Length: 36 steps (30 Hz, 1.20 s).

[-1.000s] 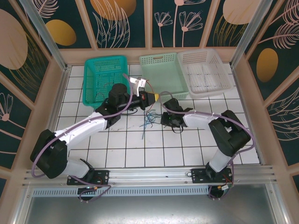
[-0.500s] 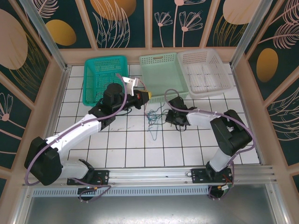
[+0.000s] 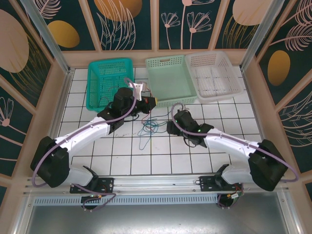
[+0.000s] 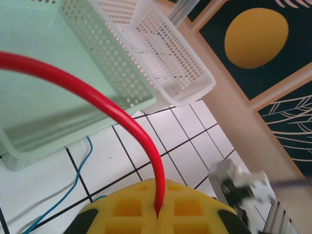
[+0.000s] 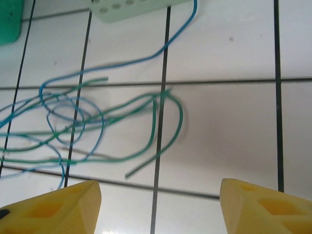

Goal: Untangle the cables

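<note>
Cables (image 3: 147,128): loose tangle on the white tiled table (image 3: 122,156), centre, just near of the pale green basket (image 3: 170,80).

Right wrist view: green cable (image 5: 181,119) and blue cable (image 5: 146,58) loop over each other, lying flat. The blue one runs far toward the basket's corner.

Red cable (image 4: 100,100) arcs up off the tiles in front of the pale green basket. Where its other end lies I cannot tell.

Left gripper (image 3: 152,101): clenched, red cable pinched between its 2 yellow pads (image 4: 131,209).

Right gripper (image 5: 158,195): released, 2 fingertips wide apart, nothing between them. It hovers just right of the tangle.

Far row, left to right: teal basket (image 3: 109,80), pale green basket, white basket (image 3: 213,75).
</note>
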Each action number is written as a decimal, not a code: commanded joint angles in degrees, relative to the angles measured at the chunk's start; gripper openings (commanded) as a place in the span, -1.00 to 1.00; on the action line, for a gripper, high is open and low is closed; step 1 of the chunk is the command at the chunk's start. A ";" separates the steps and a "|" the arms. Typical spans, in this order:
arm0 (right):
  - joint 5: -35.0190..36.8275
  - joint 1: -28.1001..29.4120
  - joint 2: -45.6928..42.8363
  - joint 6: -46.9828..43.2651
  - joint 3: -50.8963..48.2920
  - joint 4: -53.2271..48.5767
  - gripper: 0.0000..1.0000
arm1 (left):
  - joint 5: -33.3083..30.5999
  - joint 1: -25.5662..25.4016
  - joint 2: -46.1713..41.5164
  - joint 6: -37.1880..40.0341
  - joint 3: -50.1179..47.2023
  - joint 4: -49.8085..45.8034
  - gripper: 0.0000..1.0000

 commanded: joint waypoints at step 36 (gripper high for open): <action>-3.21 4.79 20.03 -32.29 2.67 31.80 0.46 | 10.01 2.39 3.27 -15.57 1.66 12.88 -1.00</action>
